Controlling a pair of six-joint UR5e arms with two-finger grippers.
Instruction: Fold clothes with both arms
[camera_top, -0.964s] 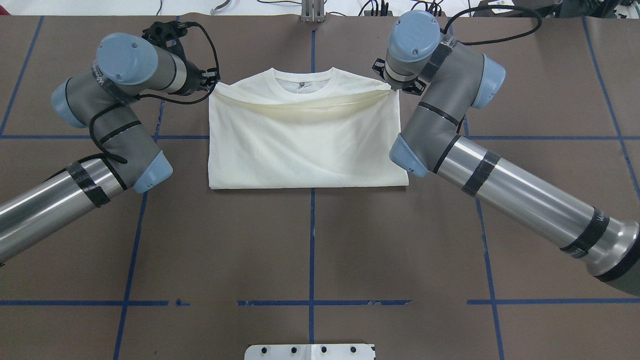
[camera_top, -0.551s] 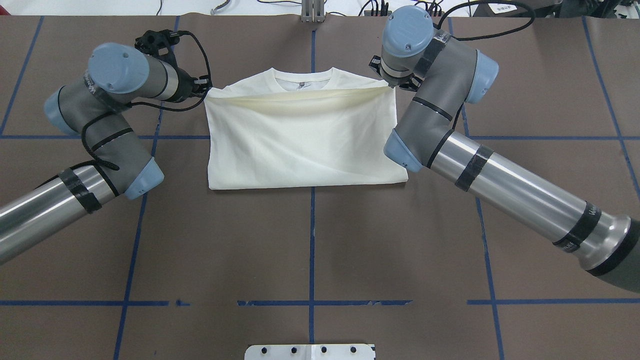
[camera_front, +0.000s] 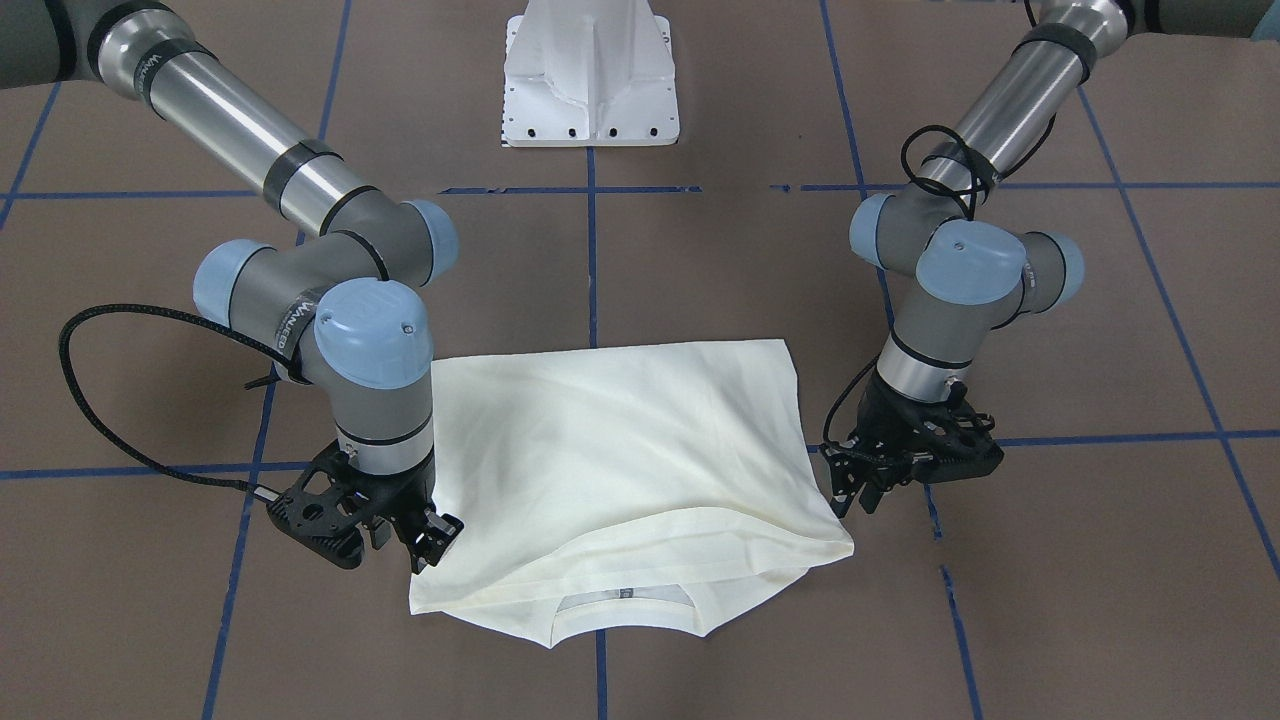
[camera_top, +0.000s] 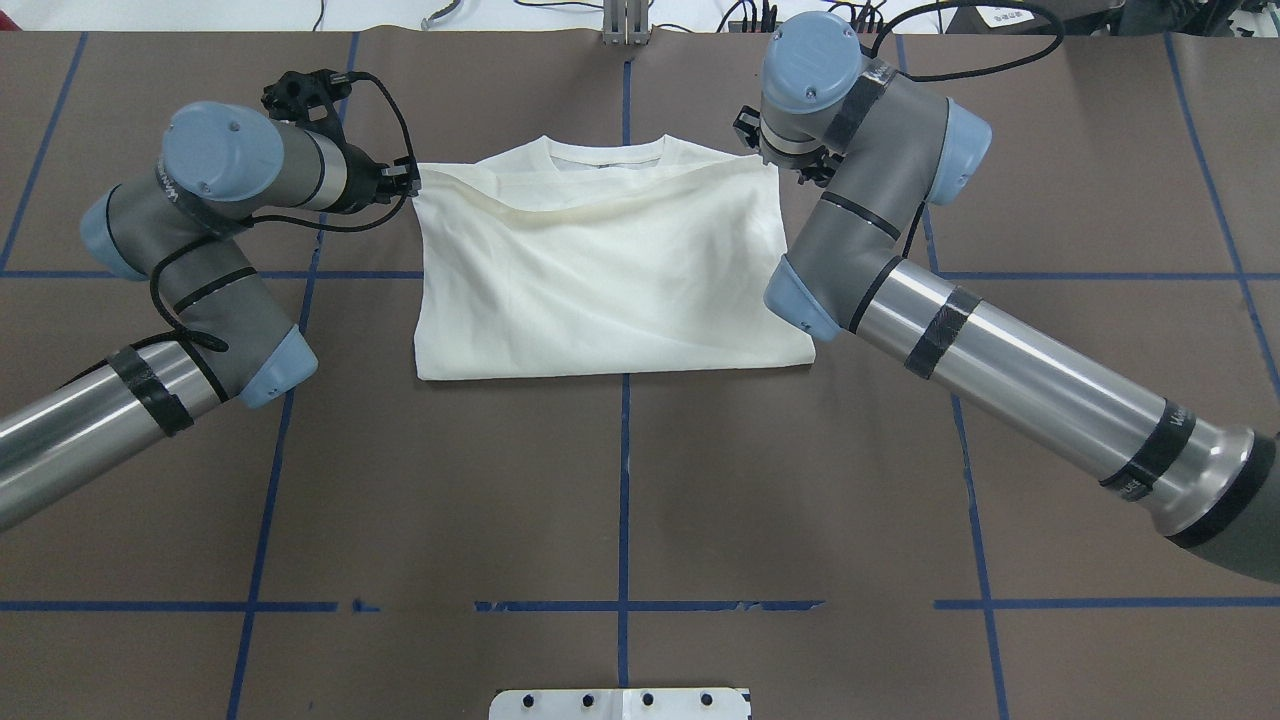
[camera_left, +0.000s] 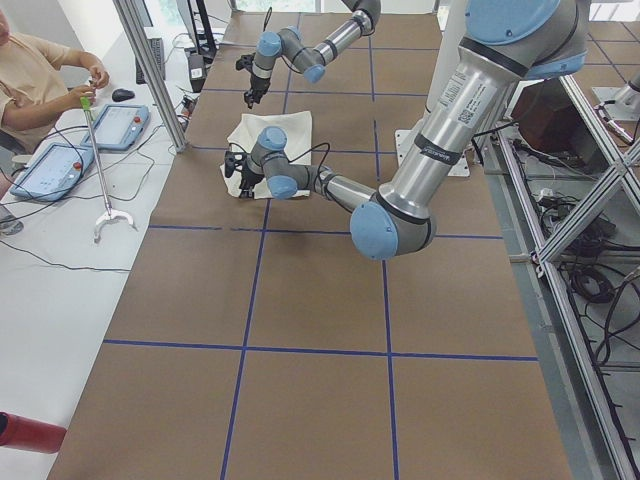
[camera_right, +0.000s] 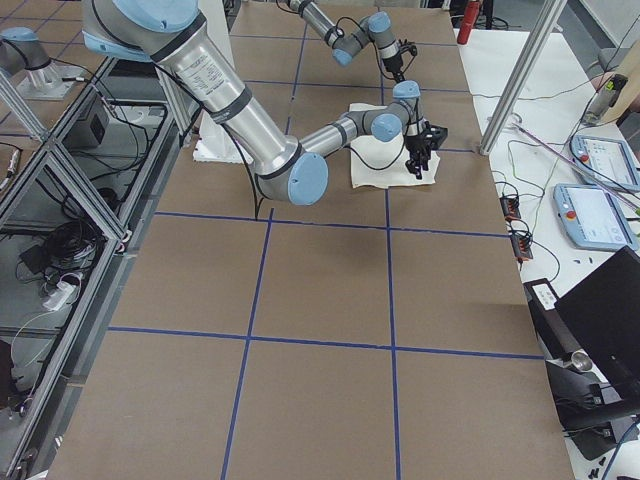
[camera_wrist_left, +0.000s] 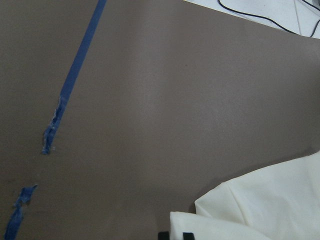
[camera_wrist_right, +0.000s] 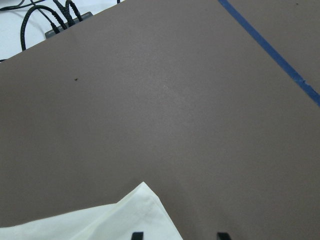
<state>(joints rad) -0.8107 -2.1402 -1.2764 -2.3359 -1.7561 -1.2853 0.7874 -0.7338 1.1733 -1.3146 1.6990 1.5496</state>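
Note:
The cream shirt (camera_top: 610, 280) lies folded on the brown table, collar (camera_top: 605, 152) at the far edge; no print shows. Its folded-over hem (camera_front: 690, 520) lies slack across the chest. My left gripper (camera_top: 405, 180) is at the shirt's far left corner. In the left wrist view its fingertips (camera_wrist_left: 163, 234) stand a little apart with cloth (camera_wrist_left: 260, 210) between them. My right gripper (camera_top: 775, 160) is at the far right corner. Its fingertips (camera_wrist_right: 137, 235) are a little apart, and the shirt corner (camera_wrist_right: 140, 210) lies loose in front of them.
Blue tape lines (camera_top: 622, 470) cross the brown table. The white pedestal base (camera_front: 590, 75) stands at the robot's side. Cables and a power strip (camera_wrist_right: 65, 25) lie beyond the far edge. An operator (camera_left: 40, 80) sits at a side bench with tablets.
The hem was stretched taut between both grippers. It has moved toward the collar, gone slack and dropped onto the shirt. The right gripper has let go.

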